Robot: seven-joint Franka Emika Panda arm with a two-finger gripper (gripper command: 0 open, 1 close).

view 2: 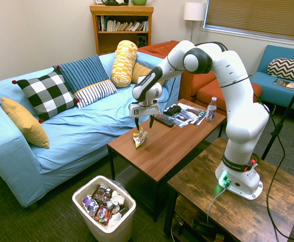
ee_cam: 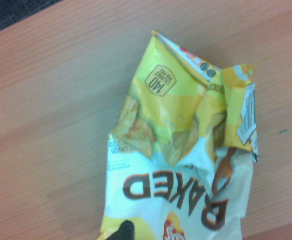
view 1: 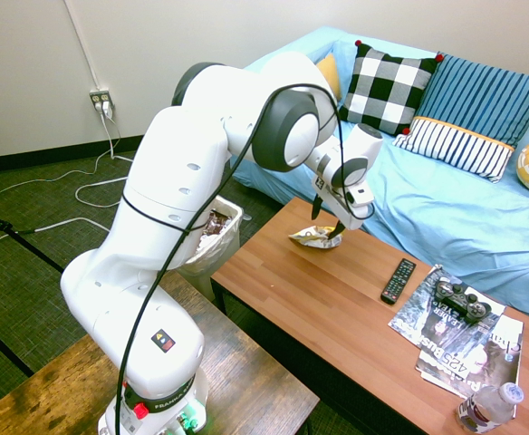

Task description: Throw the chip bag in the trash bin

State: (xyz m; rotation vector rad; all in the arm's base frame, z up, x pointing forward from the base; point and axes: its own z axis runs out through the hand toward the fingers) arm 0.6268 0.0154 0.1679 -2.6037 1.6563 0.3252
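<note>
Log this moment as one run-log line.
phase: reaching | gripper: open, above chip bag | bag: on coffee table, not gripped | trash bin: on floor, holds wrappers

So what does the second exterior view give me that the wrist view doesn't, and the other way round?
Only the second exterior view shows the tool hanging open just above the chip bag, and the trash bin on the floor off the coffee table's end, already holding wrappers. Only the wrist view shows the bag's print: "BAKED", a 140-calorie badge and pictured chips on crumpled yellow-and-white foil. Both show the bag resting on the wooden tabletop, not yet lifted.
</note>
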